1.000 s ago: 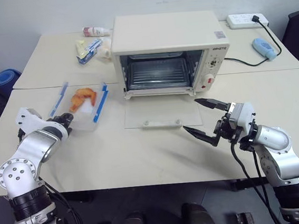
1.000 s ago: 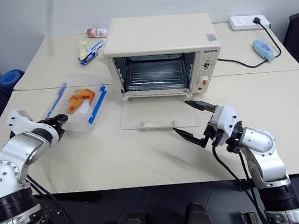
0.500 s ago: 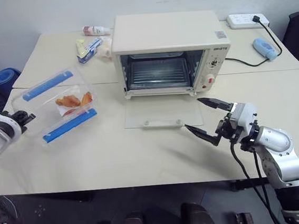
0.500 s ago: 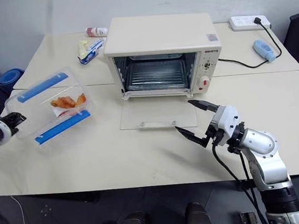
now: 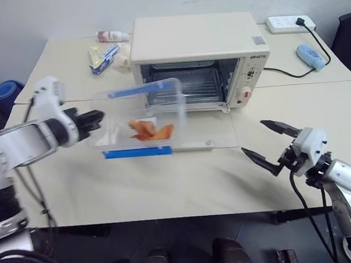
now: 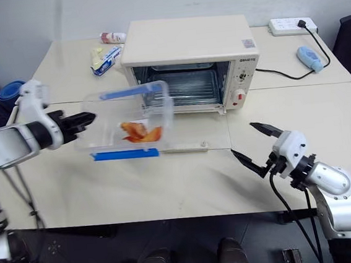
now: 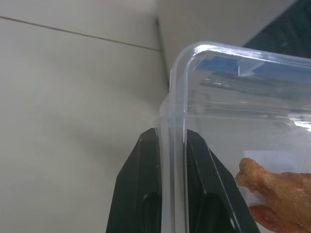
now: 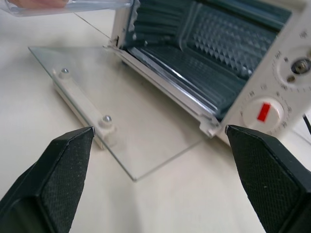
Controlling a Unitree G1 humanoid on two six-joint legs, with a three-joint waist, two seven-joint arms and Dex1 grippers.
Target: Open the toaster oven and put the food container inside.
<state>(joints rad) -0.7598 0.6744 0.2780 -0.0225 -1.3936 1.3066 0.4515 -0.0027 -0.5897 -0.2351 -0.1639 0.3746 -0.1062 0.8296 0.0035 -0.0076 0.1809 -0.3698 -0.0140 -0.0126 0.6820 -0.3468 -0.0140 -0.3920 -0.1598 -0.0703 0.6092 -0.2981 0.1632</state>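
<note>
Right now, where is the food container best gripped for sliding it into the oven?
By its short end wall, from the side away from the toaster oven: the left gripper already pinches that thin rim of the food container, leaving the far end free to enter first.

The oven (image 5: 197,45) is cream with a red button (image 5: 246,93). The clear container (image 5: 140,118) has blue clips and orange food.

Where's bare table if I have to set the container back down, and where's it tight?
Free: the near table between the left gripper holding the food container and the open right gripper, in front of the toaster oven's lowered glass door. Crowded: back left, where snack packets lie beside the oven.
</note>
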